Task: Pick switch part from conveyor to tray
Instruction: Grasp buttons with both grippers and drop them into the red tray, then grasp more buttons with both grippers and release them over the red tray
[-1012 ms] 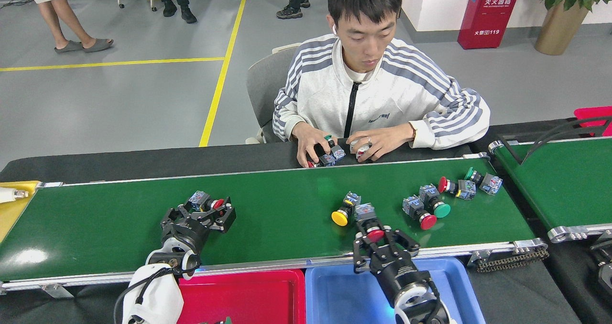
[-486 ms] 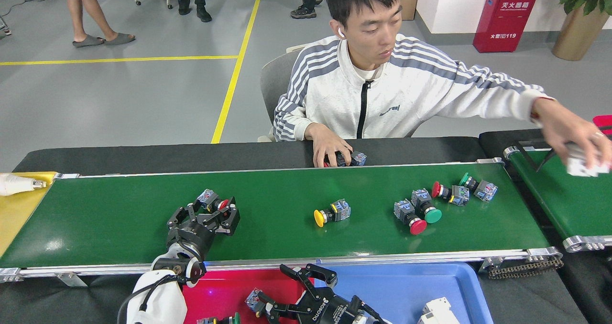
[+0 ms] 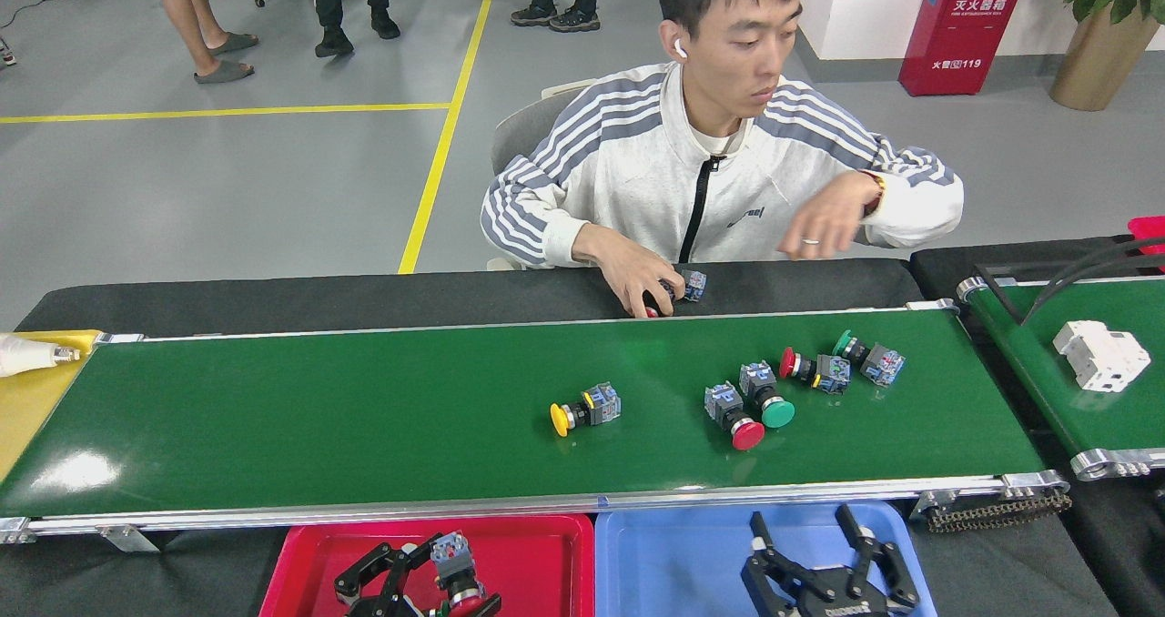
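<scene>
Having left conveyor [image 3: 273, 417], left gripper [image 3: 428, 571] now over red tray [image 3: 528, 553], jaws clamped on red-capped switch part [image 3: 455, 570]; release looks next. Half second ago it sat on belt at that part. Yellow-capped switch [image 3: 584, 409] drifted left; cluster of four switches [image 3: 801, 385] likewise. Right gripper [image 3: 824, 544] over blue tray [image 3: 673, 562], jaws apart, empty. Person's hand [image 3: 637, 280] covers more parts on black table [image 3: 273, 298]. White breaker [image 3: 1101, 355] now on side belt. Hidden: both arms and tray fronts cut off at bottom edge
</scene>
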`<state>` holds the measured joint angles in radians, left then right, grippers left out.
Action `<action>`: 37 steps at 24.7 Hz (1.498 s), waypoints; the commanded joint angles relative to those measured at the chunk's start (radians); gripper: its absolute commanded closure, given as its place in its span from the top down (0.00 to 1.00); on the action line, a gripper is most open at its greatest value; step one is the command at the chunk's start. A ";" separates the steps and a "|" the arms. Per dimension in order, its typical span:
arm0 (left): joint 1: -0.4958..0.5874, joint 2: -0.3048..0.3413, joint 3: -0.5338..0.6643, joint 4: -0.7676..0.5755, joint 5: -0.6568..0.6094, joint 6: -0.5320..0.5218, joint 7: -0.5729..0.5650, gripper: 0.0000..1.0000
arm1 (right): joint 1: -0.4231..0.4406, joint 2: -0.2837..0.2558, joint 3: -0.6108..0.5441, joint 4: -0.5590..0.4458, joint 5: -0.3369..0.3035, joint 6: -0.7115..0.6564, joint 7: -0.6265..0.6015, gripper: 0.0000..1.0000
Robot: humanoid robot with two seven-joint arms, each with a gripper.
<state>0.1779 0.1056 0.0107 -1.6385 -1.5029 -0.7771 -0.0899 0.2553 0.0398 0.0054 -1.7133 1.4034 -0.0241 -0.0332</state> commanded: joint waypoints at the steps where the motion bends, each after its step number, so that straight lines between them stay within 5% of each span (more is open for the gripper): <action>1: -0.003 -0.004 0.040 -0.012 0.004 -0.008 0.007 1.00 | -0.014 -0.008 0.001 -0.005 -0.003 0.033 -0.014 1.00; 7: -0.040 -0.096 0.233 -0.012 0.013 0.305 0.009 1.00 | -0.128 -0.015 0.120 0.031 0.012 0.036 0.072 1.00; 11: -0.043 -0.095 0.324 -0.001 0.039 0.306 0.009 1.00 | -0.260 0.006 0.220 0.135 0.026 0.050 0.182 1.00; 18: -0.052 -0.084 0.328 -0.003 0.038 0.299 0.010 1.00 | -0.422 0.035 0.340 0.313 0.026 0.151 0.197 1.00; 24: -0.166 -0.018 0.187 0.051 0.036 0.110 0.004 1.00 | -0.496 0.037 0.338 0.379 0.019 0.153 0.199 1.00; 34: -0.445 -0.006 0.006 0.350 0.030 0.078 -0.001 1.00 | -0.676 0.091 0.337 0.635 0.016 0.156 0.197 0.99; 36: -0.474 0.000 0.006 0.399 0.029 0.078 0.001 1.00 | -0.714 0.112 0.341 0.690 0.016 0.170 0.197 0.93; 37: -0.486 0.000 0.005 0.421 0.029 0.079 0.001 1.00 | -0.728 0.120 0.344 0.706 0.016 0.178 0.197 0.80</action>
<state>-0.2869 0.0974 0.0160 -1.2243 -1.4724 -0.6985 -0.0926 -0.4457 0.1489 0.3489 -1.0103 1.4206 0.1412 0.1661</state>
